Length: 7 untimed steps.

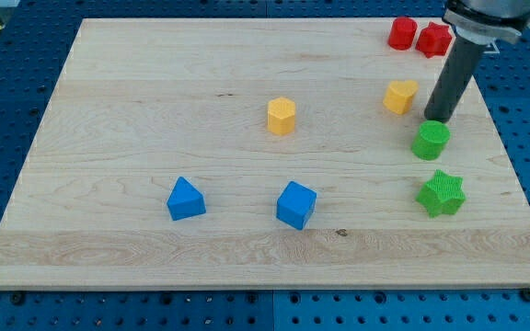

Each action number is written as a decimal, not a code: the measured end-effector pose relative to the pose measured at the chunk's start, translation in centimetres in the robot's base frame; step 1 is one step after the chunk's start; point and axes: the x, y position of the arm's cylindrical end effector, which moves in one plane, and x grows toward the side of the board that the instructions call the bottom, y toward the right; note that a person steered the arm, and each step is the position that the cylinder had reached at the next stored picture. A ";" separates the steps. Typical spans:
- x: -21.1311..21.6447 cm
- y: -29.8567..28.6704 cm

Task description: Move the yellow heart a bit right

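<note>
The yellow heart (400, 96) lies near the view's upper right on the wooden board (136, 110). My tip (437, 120) is down at the board just to the right of the heart, a small gap away from it, and right behind the top edge of a green cylinder (430, 141). A second yellow block, a hexagon (282, 117), sits near the board's middle, far to the left of my tip.
Two red blocks (402, 33) (433, 39) lie at the top right, above the heart. A green star (441, 193) sits below the green cylinder. A blue triangle (185, 199) and a blue cube (296, 204) lie in the lower middle. The board's right edge (513, 165) is close.
</note>
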 end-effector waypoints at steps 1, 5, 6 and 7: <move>0.7 -2.2; -7.6 -1.5; -6.9 -2.8; -5.1 -4.1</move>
